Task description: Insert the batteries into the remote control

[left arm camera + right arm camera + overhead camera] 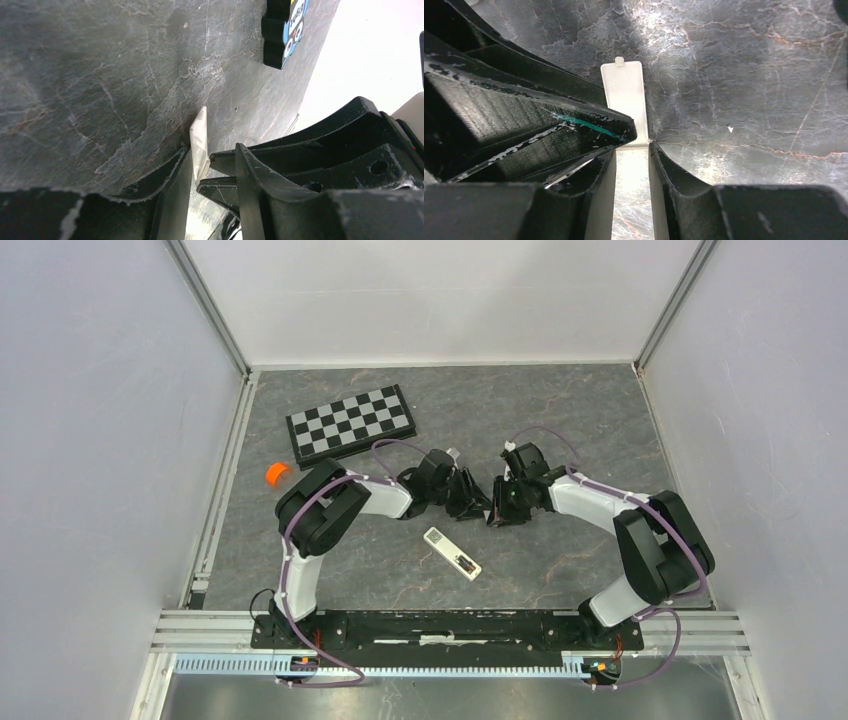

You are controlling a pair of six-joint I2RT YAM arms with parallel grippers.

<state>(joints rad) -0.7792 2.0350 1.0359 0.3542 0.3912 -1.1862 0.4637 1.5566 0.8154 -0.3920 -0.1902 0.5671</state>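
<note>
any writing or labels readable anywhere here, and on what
blue sticker on the black gadget: sideways lettering, cut off at the frame edge, not readable.
white remote: only dark marks, too small to read.
chessboard: squares only, no text.
white cover piece in the right claw: blank.

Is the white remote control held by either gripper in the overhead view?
No: the remote control lies flat on the table, apart from the left gripper and right gripper, which meet farther back.
</note>
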